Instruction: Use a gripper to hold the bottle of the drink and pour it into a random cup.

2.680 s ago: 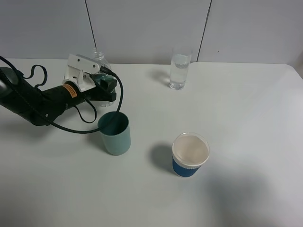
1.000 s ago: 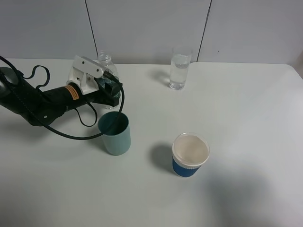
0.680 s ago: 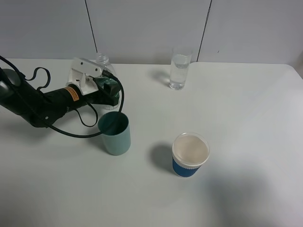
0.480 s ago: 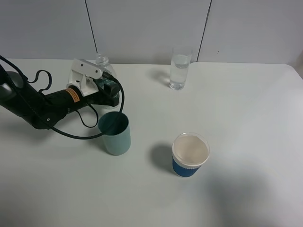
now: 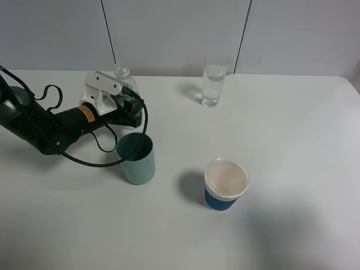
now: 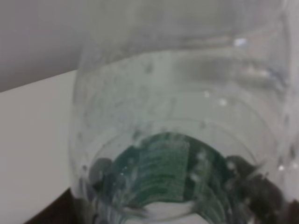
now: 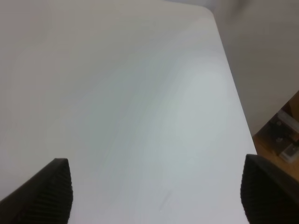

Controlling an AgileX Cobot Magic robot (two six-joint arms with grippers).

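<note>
My left gripper (image 5: pixel 130 108), with its white housing and looping black cable, is shut on the bottle of the drink (image 5: pixel 121 74) at the far left of the table. The bottle stands about upright, with its open neck above the housing. I cannot tell whether its base touches the table. In the left wrist view the clear bottle (image 6: pixel 177 135) fills the frame, with liquid and the green label showing through. The cup (image 5: pixel 214 81), a tall clear glass holding some liquid, stands far back at centre, well right of the bottle. My right gripper (image 7: pixel 156 196) is open and empty over bare table.
A teal-green plastic cup (image 5: pixel 136 158) stands just in front of my left gripper. A blue-sleeved white paper cup (image 5: pixel 226 183) stands at centre front. The right wrist view shows the table's right edge (image 7: pixel 233 93).
Since 2.7 s ago my left gripper has shifted slightly right with the bottle, then wavered a little. In the last half second it has barely moved. The cups have not moved.
</note>
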